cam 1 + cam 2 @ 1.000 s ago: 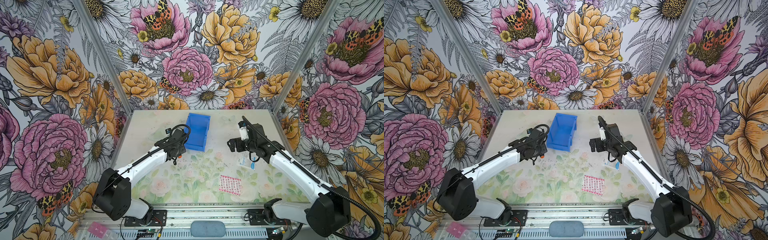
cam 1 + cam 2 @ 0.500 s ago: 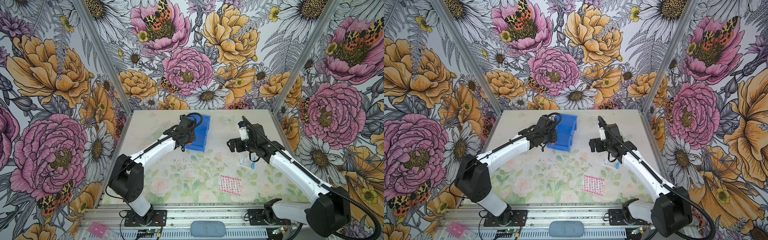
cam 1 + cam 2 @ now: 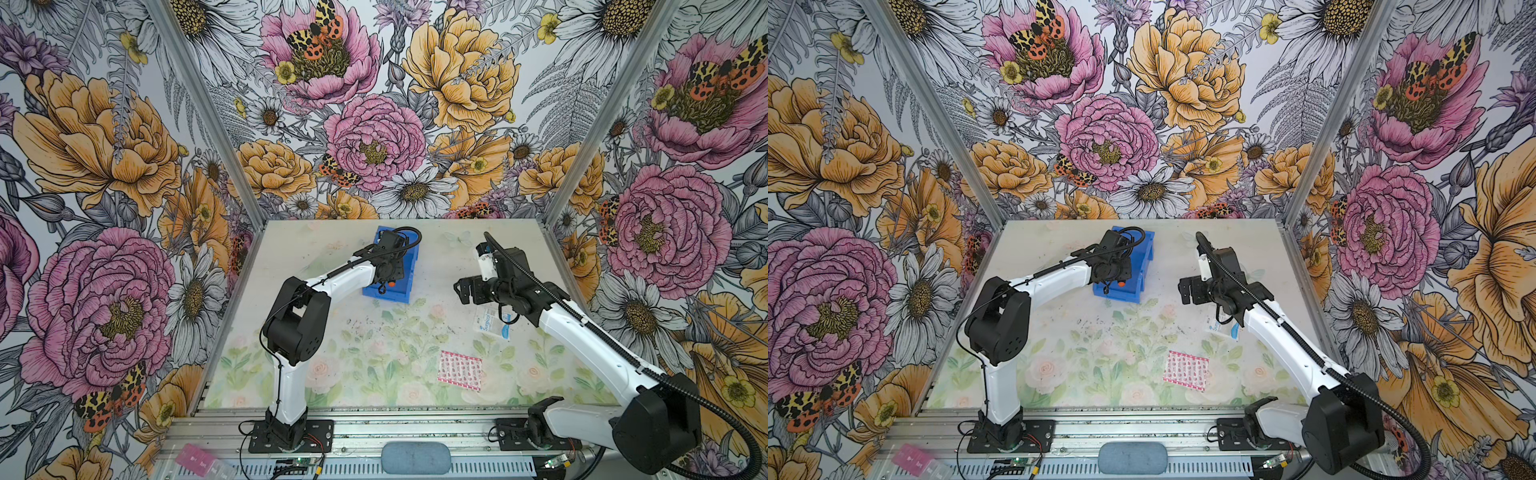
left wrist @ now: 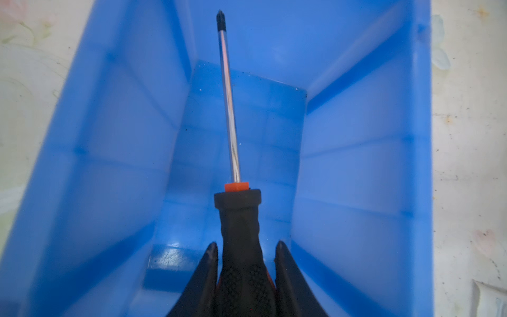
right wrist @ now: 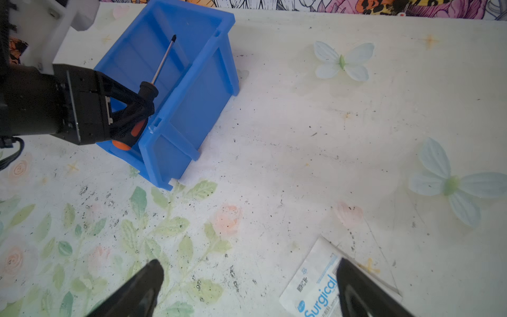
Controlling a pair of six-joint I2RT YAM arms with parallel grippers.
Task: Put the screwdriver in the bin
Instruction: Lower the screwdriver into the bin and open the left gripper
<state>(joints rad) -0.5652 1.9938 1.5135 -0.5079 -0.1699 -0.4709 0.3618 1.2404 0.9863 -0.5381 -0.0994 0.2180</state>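
Screwdriver (image 4: 235,162): thin shiny shaft, dark tip, orange collar, black textured handle, orange end cap. Long axis runs along bin (image 4: 356,164) length, tip toward tall back wall, cap toward low front lip. Left gripper (image 4: 246,244) jaws pinch handle, holding it over bin interior. Right gripper (image 5: 249,264) jaws spread, empty, above table (image 5: 301,137)

Slim black-and-orange metal screwdriver (image 4: 238,216) juts from the left claw (image 4: 244,248) (gripped by its handle). Blue rectangular plastic bin (image 4: 82,164) sits open beneath both.
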